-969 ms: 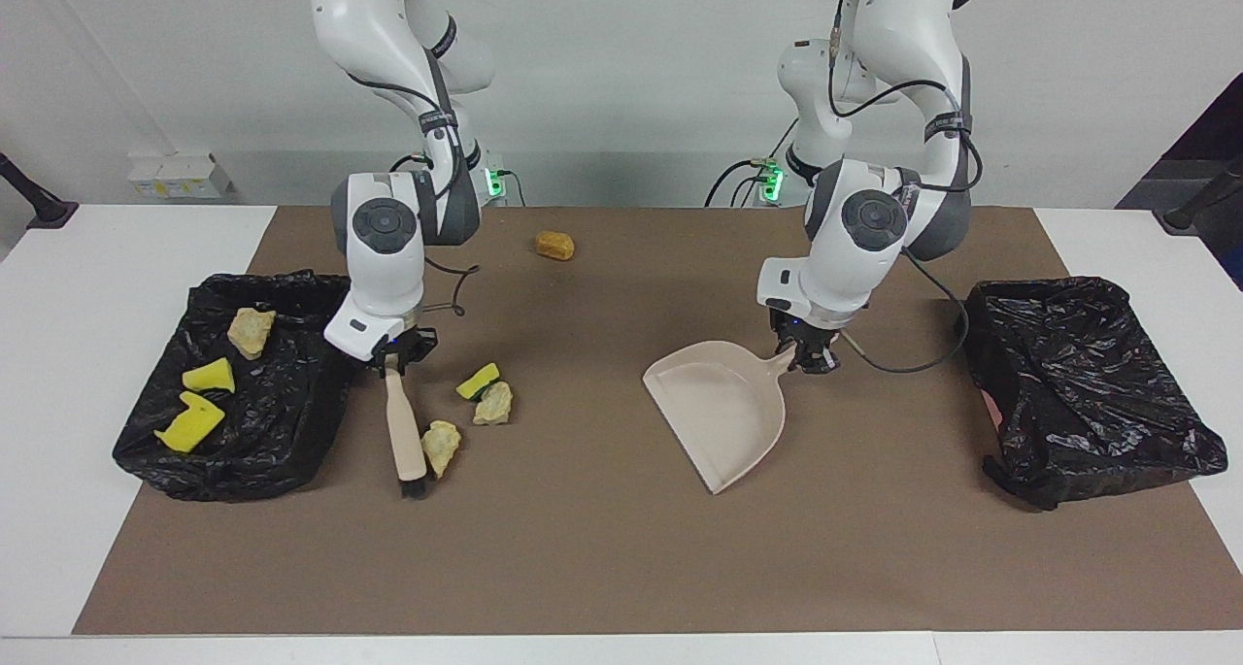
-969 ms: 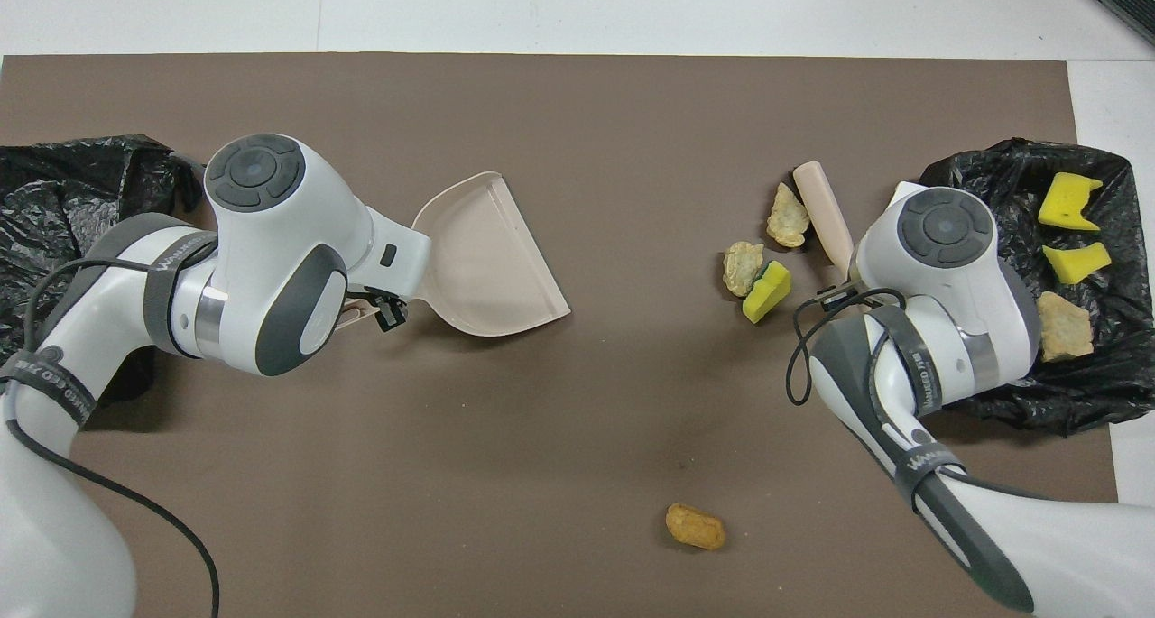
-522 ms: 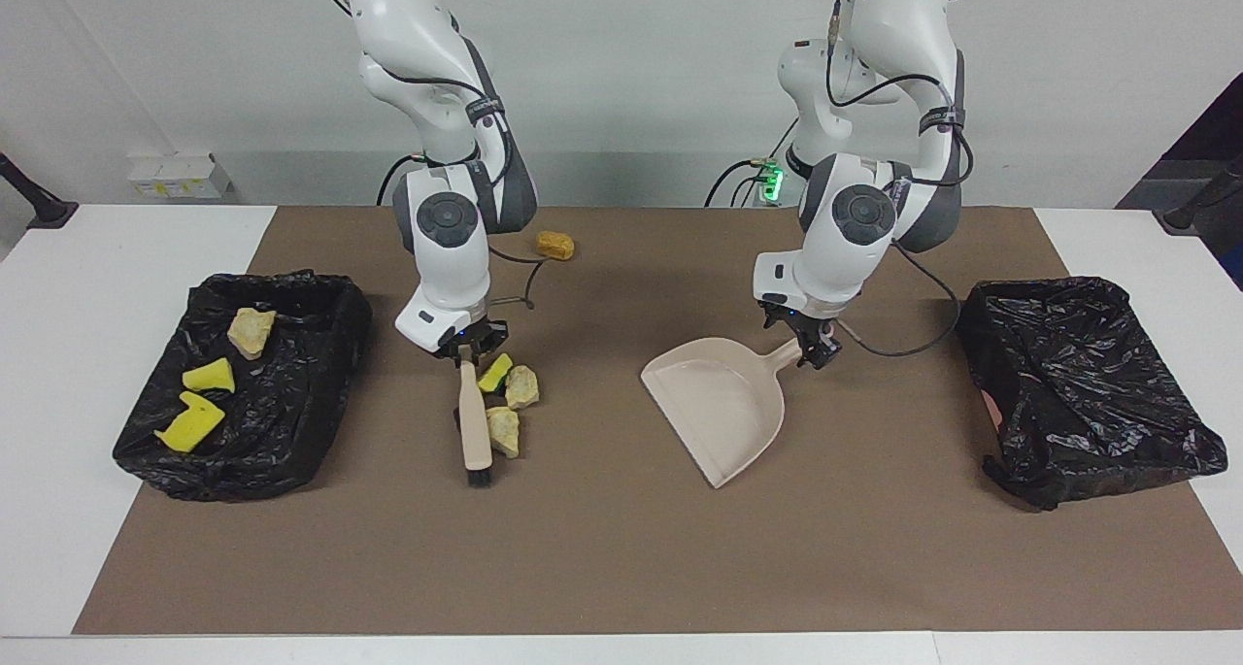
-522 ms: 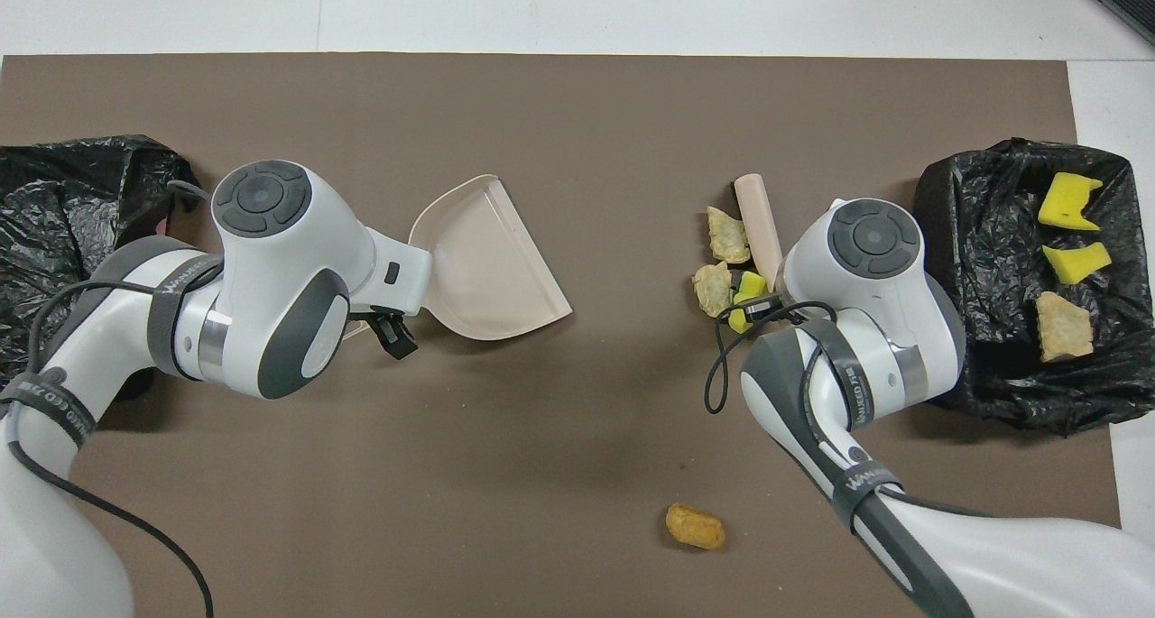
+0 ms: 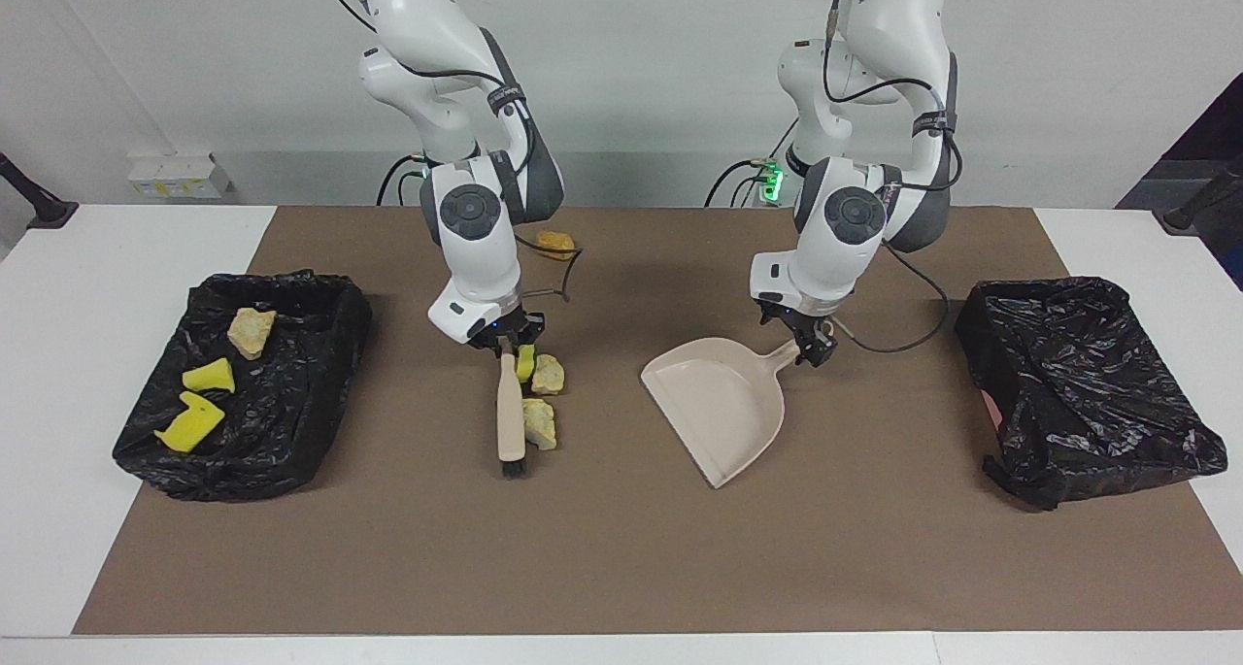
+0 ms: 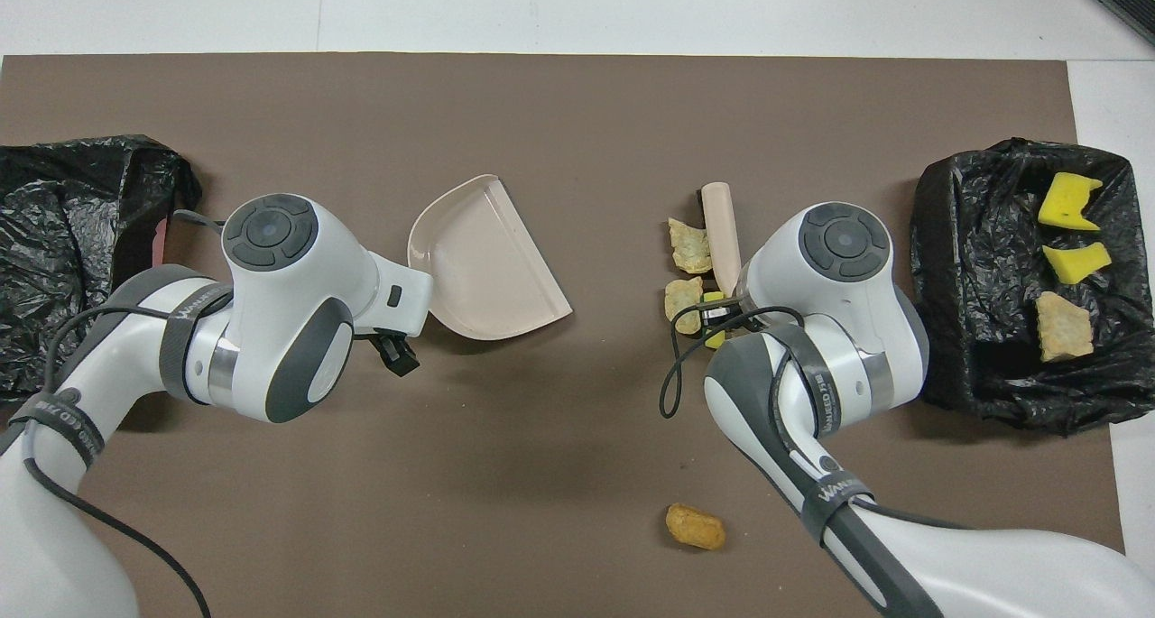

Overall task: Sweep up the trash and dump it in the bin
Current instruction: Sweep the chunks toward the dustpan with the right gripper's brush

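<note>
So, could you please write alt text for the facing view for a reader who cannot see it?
The right gripper holds a beige-handled brush upright against two pale crumbly chunks and a yellow sponge scrap, while the left gripper is at the handle of a beige plastic dustpan. A black-lined bin already holds three scraps.

a: what's upper right of the frame?
b: a black bin bag [image 6: 965, 266] holding two yellow sponge pieces [image 6: 1069, 200] and a beige chunk [image 6: 1061, 327].
a: and mid-frame?
b: a beige dustpan [image 6: 487, 257], a brush [image 6: 722, 230] with two beige chunks [image 6: 689, 244] beside it, and an orange lump [image 6: 695, 526] at lower centre.
</note>
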### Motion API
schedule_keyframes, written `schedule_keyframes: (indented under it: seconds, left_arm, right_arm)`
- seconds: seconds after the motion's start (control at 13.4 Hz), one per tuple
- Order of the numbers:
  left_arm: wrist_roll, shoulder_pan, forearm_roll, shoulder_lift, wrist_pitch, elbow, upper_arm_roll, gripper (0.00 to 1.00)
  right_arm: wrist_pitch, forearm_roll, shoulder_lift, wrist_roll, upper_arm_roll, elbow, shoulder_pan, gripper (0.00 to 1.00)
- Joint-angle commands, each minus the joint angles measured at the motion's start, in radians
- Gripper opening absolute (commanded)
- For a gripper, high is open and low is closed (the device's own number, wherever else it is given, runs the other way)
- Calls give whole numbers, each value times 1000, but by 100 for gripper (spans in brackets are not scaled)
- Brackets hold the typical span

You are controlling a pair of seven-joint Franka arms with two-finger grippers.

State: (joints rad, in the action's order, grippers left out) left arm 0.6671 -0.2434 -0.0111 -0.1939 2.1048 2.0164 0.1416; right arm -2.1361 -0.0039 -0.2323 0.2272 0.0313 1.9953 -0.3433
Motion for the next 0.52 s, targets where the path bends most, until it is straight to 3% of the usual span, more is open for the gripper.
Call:
schedule_keyframes:
  seconds: [0.0,0.45]
  left_arm:
    - [-14,-2,14,33,30,30,-4,0]
    - [127,7,19,16,107,11,-4,0]
  right_arm:
    - [79,25,19,3,9,-27,32,0]
    - [215,25,92,9,10,15,66,0]
